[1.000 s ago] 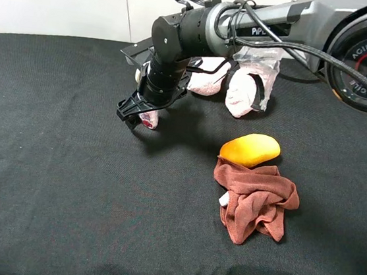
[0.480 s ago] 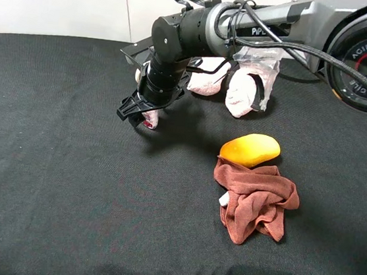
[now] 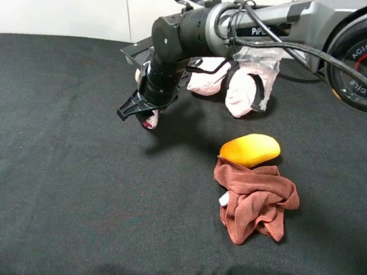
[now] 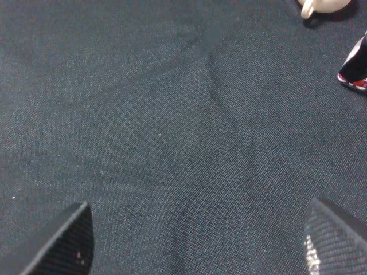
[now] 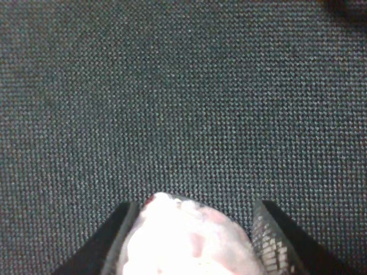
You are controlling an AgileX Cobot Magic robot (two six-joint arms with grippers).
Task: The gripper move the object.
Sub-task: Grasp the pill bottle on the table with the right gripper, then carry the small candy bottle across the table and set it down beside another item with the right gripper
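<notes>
My right gripper (image 3: 140, 114) reaches across to the left of the middle of the black cloth. It is shut on the small clear bottle (image 3: 150, 120) with the white and red-pink label and holds it on the cloth. In the right wrist view the bottle (image 5: 183, 235) sits between the two fingers (image 5: 123, 229). My left gripper (image 4: 198, 235) is open and empty over bare cloth. The bottle's lower end (image 4: 354, 83) shows at the edge of the left wrist view.
A cream teapot (image 3: 138, 74) stands mostly hidden behind the right arm; it also shows in the left wrist view (image 4: 321, 4). Crumpled white-pink bags (image 3: 242, 91) lie at the back. A yellow mango (image 3: 250, 149) touches a red-brown rag (image 3: 252, 202) right of centre.
My right gripper has closed on the bottle. Nothing else has moved.
</notes>
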